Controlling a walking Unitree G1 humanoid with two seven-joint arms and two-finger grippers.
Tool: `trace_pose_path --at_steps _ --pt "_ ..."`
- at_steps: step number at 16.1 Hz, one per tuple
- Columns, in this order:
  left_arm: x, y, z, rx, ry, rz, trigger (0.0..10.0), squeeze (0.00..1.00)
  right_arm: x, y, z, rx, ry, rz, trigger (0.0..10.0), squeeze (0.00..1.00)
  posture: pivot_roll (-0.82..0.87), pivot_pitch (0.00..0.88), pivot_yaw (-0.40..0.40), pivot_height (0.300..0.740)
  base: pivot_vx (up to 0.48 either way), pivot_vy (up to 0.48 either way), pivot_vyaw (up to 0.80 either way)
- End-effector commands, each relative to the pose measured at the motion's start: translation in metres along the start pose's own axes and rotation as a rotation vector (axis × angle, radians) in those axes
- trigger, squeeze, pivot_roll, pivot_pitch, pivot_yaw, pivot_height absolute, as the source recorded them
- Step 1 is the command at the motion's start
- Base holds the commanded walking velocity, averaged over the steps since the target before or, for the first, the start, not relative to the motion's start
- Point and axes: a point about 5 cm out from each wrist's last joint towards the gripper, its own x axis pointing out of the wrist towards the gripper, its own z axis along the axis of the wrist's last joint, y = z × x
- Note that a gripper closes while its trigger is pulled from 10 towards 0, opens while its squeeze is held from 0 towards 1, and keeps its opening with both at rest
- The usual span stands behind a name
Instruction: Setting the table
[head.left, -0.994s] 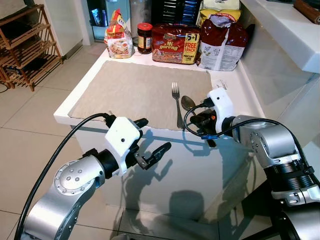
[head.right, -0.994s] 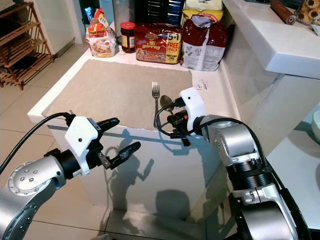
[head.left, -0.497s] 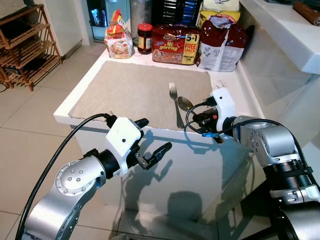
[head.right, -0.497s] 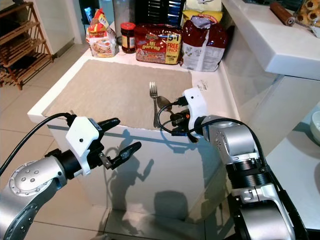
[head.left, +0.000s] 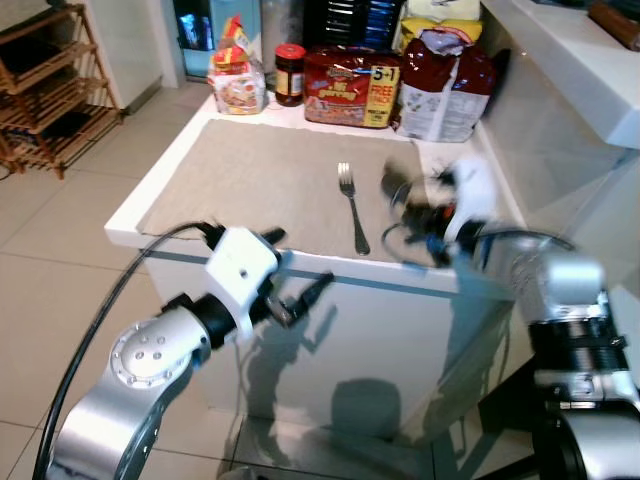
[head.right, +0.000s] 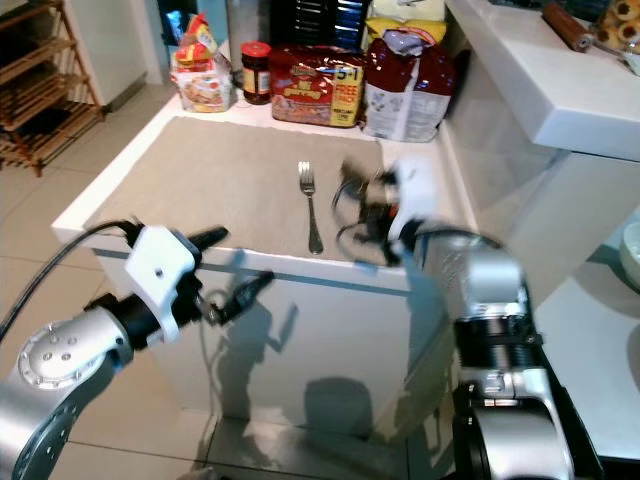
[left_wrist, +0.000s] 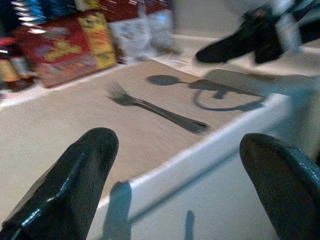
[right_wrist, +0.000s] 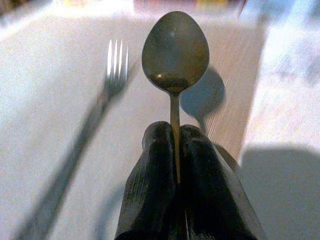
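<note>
Right gripper (right_wrist: 175, 150) clamped on the handle of one dull metal spoon (right_wrist: 175, 50), bowl pointing forward, held above the right part of the beige woven placemat (head.left: 260, 180), just right of the fork. Blurred in both head views, so exact height above the mat not readable. Left gripper (head.left: 290, 285) spread wide and holding nothing, hanging in front of the near edge of the white table (head.left: 135, 215), left of the cutlery.

Progress, judged from the layout: early to middle. One silver metal fork (head.left: 352, 208) already lying flat on the placemat, tines far, handle toward the near edge. Spoon not yet set down; likely place beside the fork, on its right. No plate, glass or knife anywhere on the mat.

Count: one fork, one spoon, one placemat. Along the far edge of the table, off the mat: one small printed snack bag (head.left: 238, 80) at far left, one dark glass jar with a red lid (head.left: 290, 74), one red multipack of instant noodles (head.left: 352, 88), one large red and white bag (head.left: 445, 88) at far right. On the floor at far left, one wooden slatted rack (head.left: 45, 90).
</note>
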Motion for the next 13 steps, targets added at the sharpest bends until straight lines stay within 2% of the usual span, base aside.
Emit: trace_pose_path --at_steps 1,2,3,6,7,8,9,11,13 --pt "0.001 0.007 0.001 0.019 -0.008 0.056 10.0 0.00 -0.007 -0.001 0.020 0.018 -0.109 0.004 0.0 0.00 0.03 0.000 -0.062 0.740 0.000 0.000 0.00" --pt "0.001 0.011 0.002 0.023 -0.016 0.105 10.0 0.00 -0.015 0.001 0.027 0.045 -0.173 0.035 0.0 0.00 0.03 0.000 -0.060 0.740 0.000 0.000 0.00" --pt "0.002 0.015 0.002 0.008 -0.014 0.151 10.0 0.00 -0.024 0.008 0.030 0.050 -0.235 0.117 0.0 0.00 0.03 0.000 -0.059 0.740 0.000 0.000 0.00" --pt "0.001 0.020 0.002 -0.020 -0.023 0.193 10.0 0.00 -0.045 0.030 0.024 -0.001 -0.314 0.286 0.0 0.00 0.02 0.000 -0.060 0.740 0.000 0.000 0.00" --pt "-0.001 0.019 0.000 -0.022 -0.012 0.189 10.0 0.00 -0.060 0.042 0.014 -0.004 -0.335 0.339 6.8 0.00 0.02 0.000 -0.061 0.740 0.000 0.000 0.00" --pt "-0.002 0.017 -0.001 -0.038 -0.010 0.188 10.0 0.00 -0.068 0.047 0.005 0.004 -0.331 0.348 10.0 0.00 0.02 0.000 -0.058 0.740 -0.270 0.000 0.00" --pt "-0.002 0.015 -0.002 -0.034 -0.012 0.189 10.0 0.00 -0.073 0.048 -0.001 0.020 -0.327 0.347 10.0 0.00 0.01 0.000 -0.056 0.740 -0.352 0.000 0.00" --pt "0.001 0.013 -0.001 -0.032 -0.018 0.175 10.0 0.00 -0.075 0.048 -0.005 0.016 -0.367 0.257 10.0 0.00 0.01 0.000 -0.051 0.740 -0.336 0.000 0.00" --pt "0.005 0.014 -0.003 -0.002 -0.009 0.181 10.0 0.00 -0.075 0.046 -0.008 -0.065 -0.431 0.116 10.0 0.00 0.00 0.000 -0.053 0.740 -0.148 0.000 0.00"
